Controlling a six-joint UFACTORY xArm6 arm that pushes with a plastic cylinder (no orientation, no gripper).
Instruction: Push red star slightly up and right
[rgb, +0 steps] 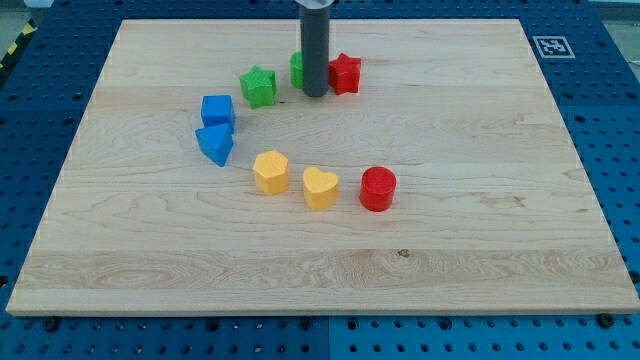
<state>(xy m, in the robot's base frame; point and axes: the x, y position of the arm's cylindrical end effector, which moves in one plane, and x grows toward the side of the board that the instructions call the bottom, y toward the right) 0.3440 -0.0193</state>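
The red star (346, 73) sits near the view's top centre of the wooden board (480, 200). My tip (315, 94) rests on the board just left of the star, touching or nearly touching it. The rod hides most of a green block (298, 68) directly to its left, whose shape I cannot make out. A green star (258, 86) lies further left.
A blue cube (217, 110) and a blue triangular block (215, 143) sit at the left. A yellow hexagon-like block (271, 171), a yellow heart (320, 187) and a red cylinder (378, 188) form a row below centre. A marker tag (552, 46) is at the top right corner.
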